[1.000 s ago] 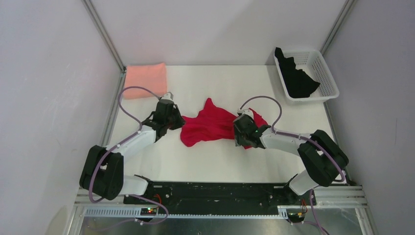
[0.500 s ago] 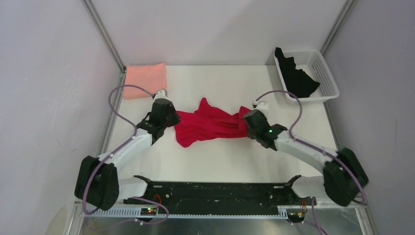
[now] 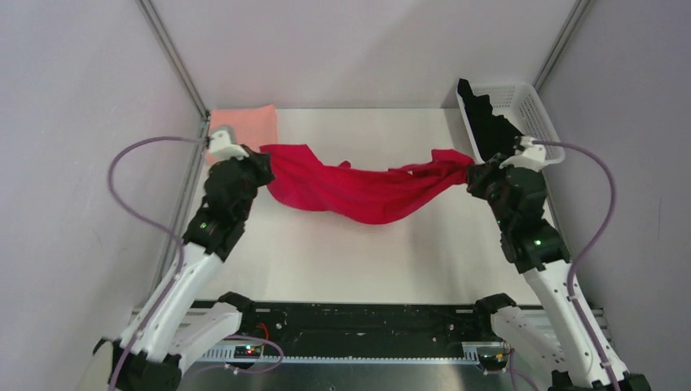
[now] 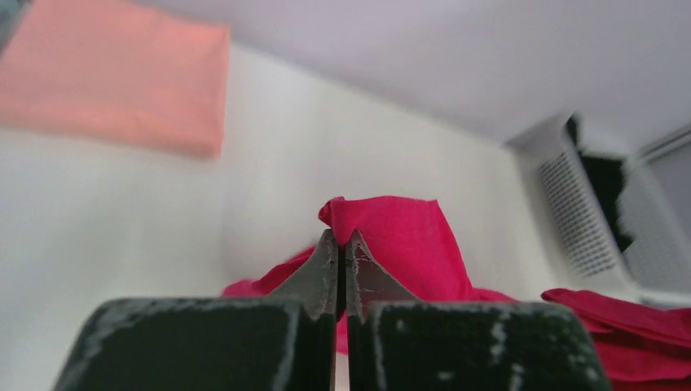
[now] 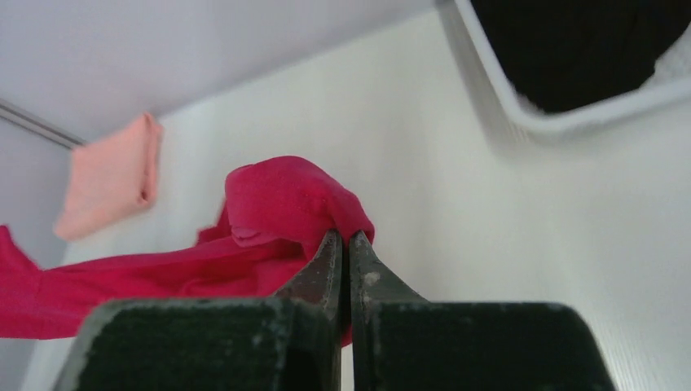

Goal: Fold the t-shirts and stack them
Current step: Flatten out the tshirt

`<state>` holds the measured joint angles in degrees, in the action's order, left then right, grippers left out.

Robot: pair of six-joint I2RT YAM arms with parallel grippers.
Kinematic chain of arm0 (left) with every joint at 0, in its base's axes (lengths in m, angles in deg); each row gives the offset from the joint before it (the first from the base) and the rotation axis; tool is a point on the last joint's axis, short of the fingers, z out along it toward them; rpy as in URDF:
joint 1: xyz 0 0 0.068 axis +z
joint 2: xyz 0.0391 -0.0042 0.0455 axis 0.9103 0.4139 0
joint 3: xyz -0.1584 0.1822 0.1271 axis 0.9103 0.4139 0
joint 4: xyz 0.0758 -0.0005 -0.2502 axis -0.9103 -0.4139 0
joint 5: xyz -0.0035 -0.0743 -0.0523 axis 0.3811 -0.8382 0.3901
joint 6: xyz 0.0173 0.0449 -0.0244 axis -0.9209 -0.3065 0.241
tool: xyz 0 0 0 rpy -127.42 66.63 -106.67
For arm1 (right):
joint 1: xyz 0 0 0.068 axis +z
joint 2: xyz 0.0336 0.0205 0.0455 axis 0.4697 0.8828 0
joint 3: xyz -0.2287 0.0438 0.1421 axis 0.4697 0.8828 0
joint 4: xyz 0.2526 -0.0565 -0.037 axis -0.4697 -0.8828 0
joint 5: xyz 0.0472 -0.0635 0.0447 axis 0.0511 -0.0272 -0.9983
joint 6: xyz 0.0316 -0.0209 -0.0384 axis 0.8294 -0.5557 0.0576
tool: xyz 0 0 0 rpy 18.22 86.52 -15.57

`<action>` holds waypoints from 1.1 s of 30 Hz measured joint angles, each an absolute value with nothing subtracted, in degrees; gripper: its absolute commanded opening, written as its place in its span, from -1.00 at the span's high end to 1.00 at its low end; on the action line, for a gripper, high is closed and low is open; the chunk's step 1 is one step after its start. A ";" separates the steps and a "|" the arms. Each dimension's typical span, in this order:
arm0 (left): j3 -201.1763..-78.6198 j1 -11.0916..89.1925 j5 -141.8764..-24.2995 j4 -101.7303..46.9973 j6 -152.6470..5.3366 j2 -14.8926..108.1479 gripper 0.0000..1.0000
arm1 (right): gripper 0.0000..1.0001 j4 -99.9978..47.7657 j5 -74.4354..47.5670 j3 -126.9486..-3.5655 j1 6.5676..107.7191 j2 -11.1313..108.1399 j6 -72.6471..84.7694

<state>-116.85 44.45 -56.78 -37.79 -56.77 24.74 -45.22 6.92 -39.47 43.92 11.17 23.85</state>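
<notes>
The bright red t-shirt (image 3: 358, 189) hangs stretched above the table between both arms, sagging in the middle. My left gripper (image 3: 262, 160) is shut on its left end; in the left wrist view the red cloth (image 4: 391, 236) bunches just past the closed gripper (image 4: 341, 238). My right gripper (image 3: 475, 173) is shut on the shirt's right end, where red cloth (image 5: 285, 199) wraps over the closed gripper (image 5: 343, 239). The folded salmon-pink t-shirt (image 3: 248, 124) lies at the back left corner. The black t-shirt (image 3: 491, 124) lies crumpled in the basket.
A white mesh basket (image 3: 539, 114) stands at the back right, close behind my right wrist. Metal frame posts and grey walls close in the left, right and back sides of the white table (image 3: 367, 252).
Both arms have risen and swung apart, lifting the red t-shirt off the table and pulling it taut. The right gripper closed on the shirt's right end early in this span.
</notes>
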 measured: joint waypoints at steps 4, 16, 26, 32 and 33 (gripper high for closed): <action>-119.21 44.45 -54.97 -37.76 -58.54 13.98 1.00 | 1.00 -46.78 5.45 -45.61 41.69 8.68 22.73; -128.98 44.45 -59.95 -37.72 -60.33 -12.13 1.00 | 1.00 -50.67 -3.86 -59.18 40.64 -9.99 19.61; -130.91 44.47 -52.76 -38.07 -61.84 0.87 1.00 | 1.00 -57.90 -0.34 -59.93 40.64 -5.38 24.07; -134.51 48.95 -45.81 -37.04 -63.30 31.12 0.99 | 0.88 -55.91 6.20 -52.23 39.35 12.68 28.22; -136.20 49.87 -45.35 -36.83 -63.32 36.26 0.72 | 0.64 -55.26 6.22 -50.96 38.80 16.94 29.03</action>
